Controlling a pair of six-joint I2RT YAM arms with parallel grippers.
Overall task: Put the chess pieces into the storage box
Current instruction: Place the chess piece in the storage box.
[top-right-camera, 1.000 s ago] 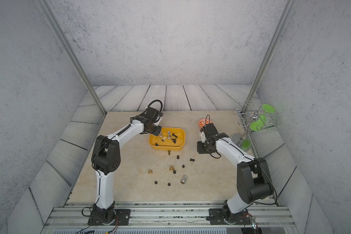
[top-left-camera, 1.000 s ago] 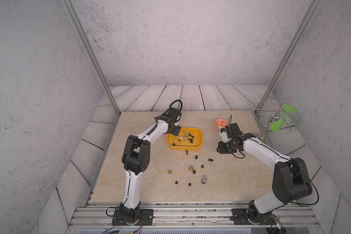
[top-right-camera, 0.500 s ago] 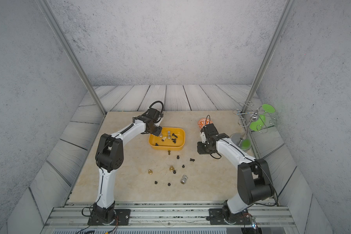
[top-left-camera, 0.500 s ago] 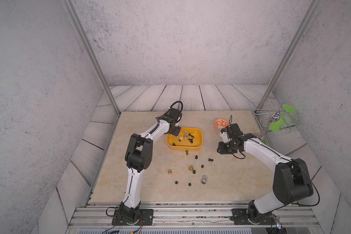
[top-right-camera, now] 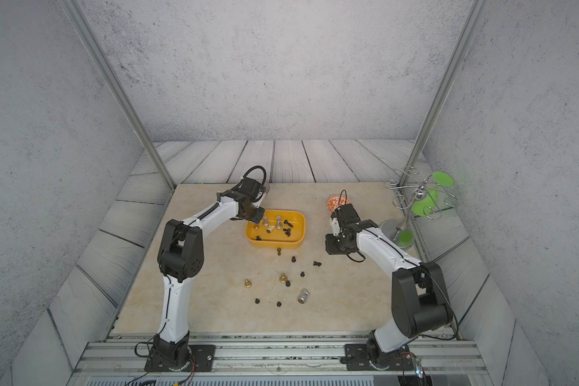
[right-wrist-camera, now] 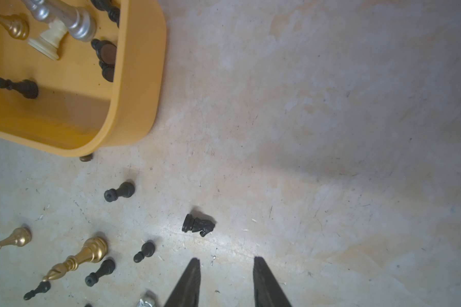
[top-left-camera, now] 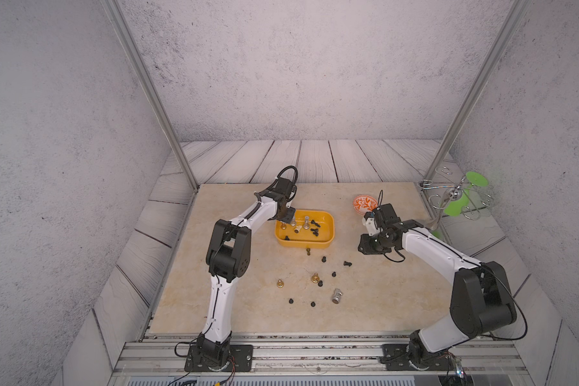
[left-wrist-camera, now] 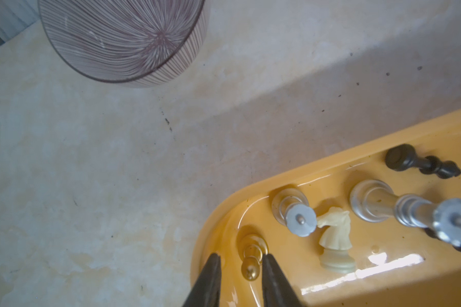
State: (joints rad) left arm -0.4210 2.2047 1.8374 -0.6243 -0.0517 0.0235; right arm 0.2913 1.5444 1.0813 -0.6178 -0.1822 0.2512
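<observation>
Yellow-orange plastic marks the storage box (top-left-camera: 328, 241), which sits on the beige tabletop (top-left-camera: 234, 300) a little toward twelve o'clock from its middle, counting the back wall as twelve. Both top views show some chess pieces (top-right-camera: 283, 278) already inside it: two silver pieces (top-left-camera: 306, 221), a cream knight (top-left-camera: 298, 229), a gold pawn (top-left-camera: 283, 226) and several small black ones (top-left-camera: 315, 223). The left gripper (left-wrist-camera: 240, 258) hangs over the box's ten o'clock corner. Its fingers (left-wrist-camera: 210, 276) stand a little apart on either side of the gold pawn, which stands on the box floor. A clear gap shows on one side of the pawn, so nothing is clamped. The right gripper (right-wrist-camera: 226, 259) hovers low over bare table at about three o'clock of the box, its fingers spread and empty. A black knight (right-wrist-camera: 198, 226) lies on its side near the tips, at roughly seven o'clock of that gripper in a top view. The other pieces are scattered toward six o'clock of the box. A small gold piece (top-left-camera: 308, 251) is just beside the near wall, and two larger gold pieces (top-left-camera: 280, 283) stand farther out. A silver piece (top-left-camera: 337, 296) is tipped over at the five o'clock edge of the group, with black pawns (top-left-camera: 291, 301) dotted between. An orange-and-white patterned bowl (top-left-camera: 365, 203) stands at two o'clock of the box. The left wrist view also shows a ribbed glass bowl (left-wrist-camera: 123, 40) on the table, apart from the box.
</observation>
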